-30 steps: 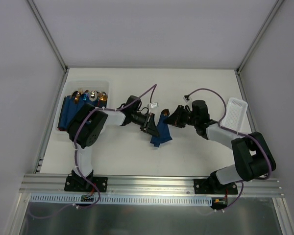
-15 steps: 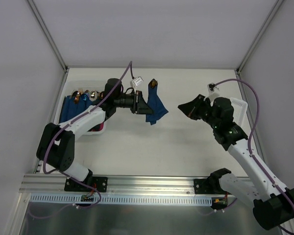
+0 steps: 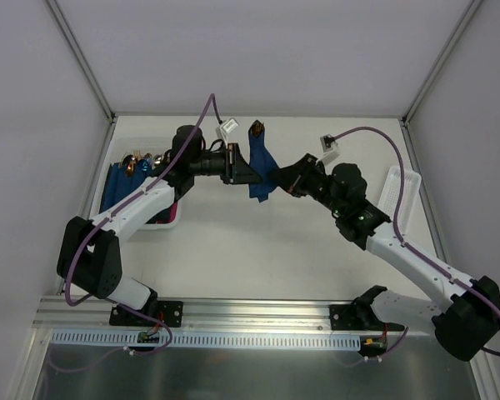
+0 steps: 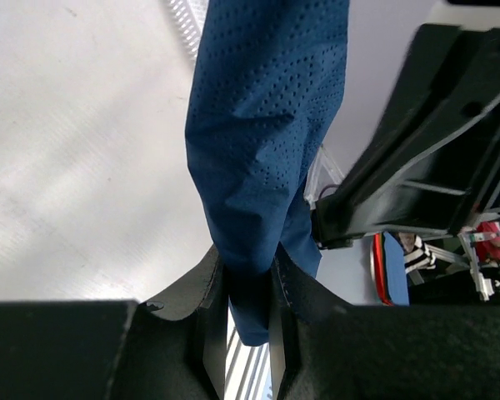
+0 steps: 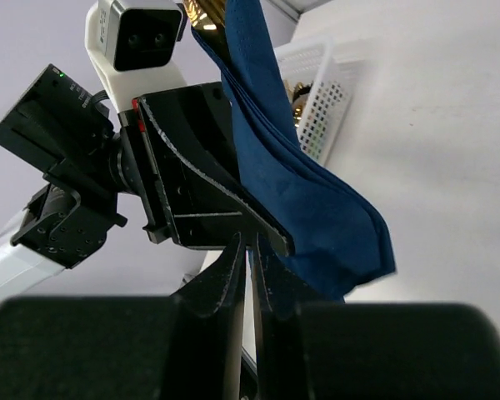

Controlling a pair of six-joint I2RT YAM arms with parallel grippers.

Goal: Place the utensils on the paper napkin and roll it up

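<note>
Flanking the white table (image 3: 258, 250), grey walls (image 3: 250, 50) frame the paper napkin (image 3: 262, 171).

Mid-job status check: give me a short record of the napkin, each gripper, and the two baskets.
napkin: dark blue paper napkin, bunched lengthwise, held above the table
utensil: gold tip pokes from the napkin's top end; no others visible
left gripper: shut on the napkin
right gripper: fingers almost together, beside the napkin's lower end, nothing seen between them
left basket: holds blue rolls with metallic cutlery heads
right basket: white, contents not discernible
</note>
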